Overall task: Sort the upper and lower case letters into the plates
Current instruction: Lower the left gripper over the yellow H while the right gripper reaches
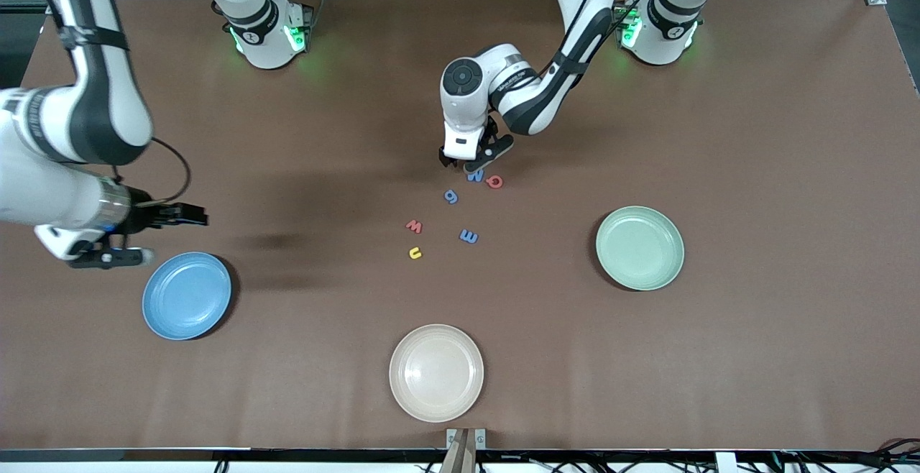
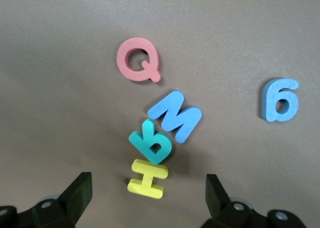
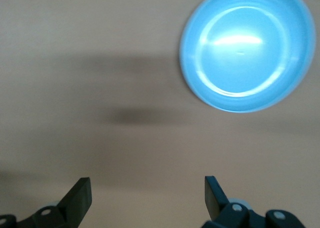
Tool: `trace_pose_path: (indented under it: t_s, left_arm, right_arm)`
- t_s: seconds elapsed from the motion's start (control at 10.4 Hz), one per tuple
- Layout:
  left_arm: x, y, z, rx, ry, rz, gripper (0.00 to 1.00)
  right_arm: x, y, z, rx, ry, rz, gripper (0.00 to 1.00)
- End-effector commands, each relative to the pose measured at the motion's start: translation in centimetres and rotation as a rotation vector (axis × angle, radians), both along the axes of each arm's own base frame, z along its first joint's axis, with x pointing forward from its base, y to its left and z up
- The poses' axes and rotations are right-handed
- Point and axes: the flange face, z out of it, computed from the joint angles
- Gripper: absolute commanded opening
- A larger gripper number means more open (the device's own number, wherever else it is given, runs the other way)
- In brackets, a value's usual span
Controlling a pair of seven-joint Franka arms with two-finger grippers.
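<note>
Three round shallow matte plates sit empty on the brown tabletop: the cream-beige plate nearest the camera, then the blue plate and the pale green plate. Farther still lie the small flat foam letters: yellow u, blue m, red w, blue 6, red Q. The left end effector, jaws wide and empty, hovers over an overlapping cluster of blue M, teal R and yellow H. Best to straddle the H alone and descend squarely, so the teal letter touching it is not dragged along. The right end effector moves above the tabletop beside the blue plate, likewise wide and empty.
</note>
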Motion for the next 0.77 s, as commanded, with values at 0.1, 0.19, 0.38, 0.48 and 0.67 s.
trace_pose_path:
  t_s: [0.1,0.19,0.38,0.48,0.67]
  left_arm:
    - [-1.7,0.0,0.3,-0.003,-0.021,-0.015,1.0]
    - [-1.7,0.1,-0.1,-0.003,-0.019,-0.015,1.0]
    - [-1.6,-0.1,-0.5,-0.015,-0.023,-0.014,0.96]
    - [-1.7,-0.1,-0.5,-0.014,-0.022,-0.015,0.92]
    - [-1.2,0.0,-0.9,-0.009,-0.029,-0.023,0.89]
  right_arm:
    - [1.4,10.8,-6.5,0.042,-0.064,0.091,1.0]
    - [1.7,13.5,-8.6,0.045,-0.085,0.078,1.0]
    - [3.3,18.5,-11.6,0.045,-0.097,0.091,1.0]
    - [3.9,21.3,-12.3,0.048,-0.105,0.1,1.0]
    - [3.0,26.2,-14.9,0.031,-0.095,0.055,1.0]
